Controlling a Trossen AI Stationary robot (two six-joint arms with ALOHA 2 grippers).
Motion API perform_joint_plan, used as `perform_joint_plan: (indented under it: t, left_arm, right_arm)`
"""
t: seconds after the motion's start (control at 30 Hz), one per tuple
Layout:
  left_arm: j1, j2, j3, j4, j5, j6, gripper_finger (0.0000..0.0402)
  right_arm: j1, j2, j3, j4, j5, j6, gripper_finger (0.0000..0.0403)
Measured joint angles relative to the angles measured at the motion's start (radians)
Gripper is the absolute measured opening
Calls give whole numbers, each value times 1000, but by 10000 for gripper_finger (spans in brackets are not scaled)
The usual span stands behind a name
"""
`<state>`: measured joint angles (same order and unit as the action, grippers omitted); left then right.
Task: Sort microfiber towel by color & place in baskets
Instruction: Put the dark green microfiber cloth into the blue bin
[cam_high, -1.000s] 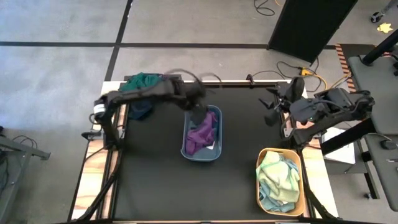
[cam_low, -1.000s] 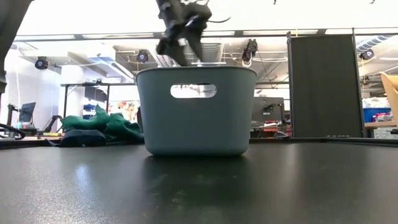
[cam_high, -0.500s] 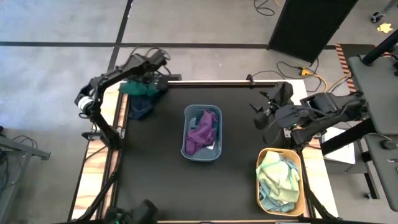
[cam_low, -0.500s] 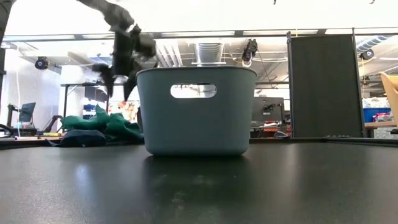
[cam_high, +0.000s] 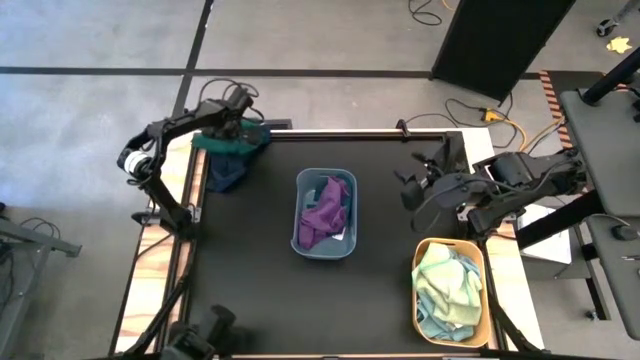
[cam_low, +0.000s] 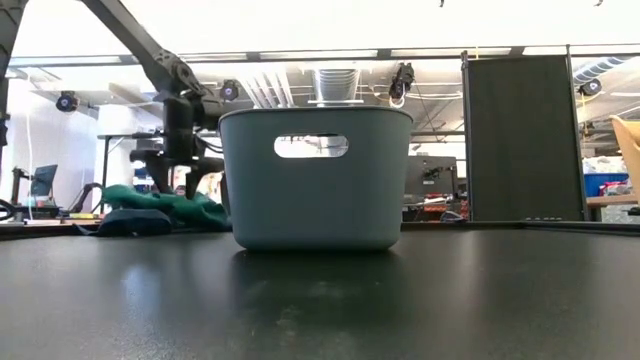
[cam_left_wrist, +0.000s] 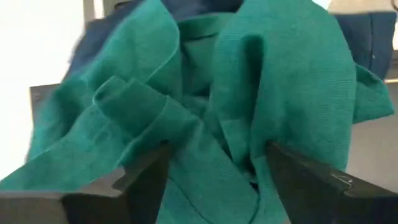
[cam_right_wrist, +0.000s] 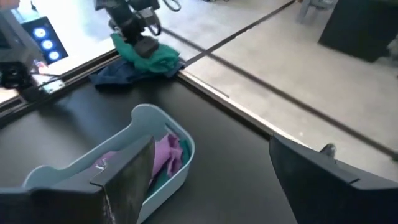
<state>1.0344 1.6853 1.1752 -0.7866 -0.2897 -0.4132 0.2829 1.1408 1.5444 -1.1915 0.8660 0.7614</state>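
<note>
A dark green towel (cam_high: 235, 143) lies bunched on a navy one (cam_high: 225, 175) at the table's far-left corner; both also show in the low view, green (cam_low: 165, 200) over navy (cam_low: 130, 222). My left gripper (cam_high: 245, 128) is down over the green towel, open, with its folds between the fingers (cam_left_wrist: 143, 177). A purple towel (cam_high: 325, 212) lies in the grey-blue basket (cam_high: 299, 215). Light blue and pale yellow-green towels (cam_high: 447, 290) fill the yellow-orange basket (cam_high: 418, 290). My right gripper (cam_high: 405, 190) hovers open, right of the grey-blue basket. My left gripper comes from above, pointing down, onto the dark green towel's bunched folds (cam_left_wrist: 205, 124), one finger on either side. Whether the fingertips touch the cloth, I cannot tell. The towel rests on the navy one and on the table.
The grey-blue basket (cam_low: 315, 190) stands mid-table and the yellow-orange one at the near-right corner. A metal rail (cam_high: 340, 131) runs along the far edge. Bare black tabletop (cam_high: 240, 270) lies near and left of the baskets.
My left gripper has swung from above the grey-blue basket toward the table's far-left corner and come down onto the green towel pile. My right gripper has drifted a little toward the table's left, nearer the grey-blue basket. The towels have stayed put.
</note>
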Motion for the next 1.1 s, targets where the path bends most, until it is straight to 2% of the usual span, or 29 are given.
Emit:
perform_joint_plan:
  t: [0.07, 0.13, 0.27, 0.3, 0.47, 0.67, 0.77, 0.87, 0.97, 1.1]
  left_arm:
    - [0, 3, -24, 35, 19, 16, 227]
    - [-2, 4, -43, 65, 21, 26, 182]
    - [-9, -2, -58, 95, 45, 27, 43]
    - [-13, -10, -58, 96, 46, 27, 22]
    - [-57, -119, -35, 76, 74, -31, 4]
    - [-196, -387, -11, 115, 80, -136, 1]
    - [-318, -520, -10, 208, 80, -133, 0]
    - [-489, -624, -16, 344, 81, -26, 0]
    - [-661, -669, -17, 458, 86, 56, 0]
    - [-811, -667, -19, 547, 90, 53, 0]
  right_arm:
    - [0, 0, 0, 0, -29, 7, 301]
    - [0, 0, 0, 0, -49, 9, 295]
    - [0, -1, 0, 0, -72, -21, 284]
    - [0, -3, 0, 0, -87, -34, 282]
    - [0, -28, 0, 0, -173, -87, 271]
    - [0, -70, 0, -4, -291, -133, 256]
    - [1, -87, 0, -7, -326, -161, 248]
    - [1, -95, 0, -7, -344, -188, 241]
    - [0, -96, 0, -6, -345, -197, 237]
    - [0, -93, 0, -5, -346, -204, 236]
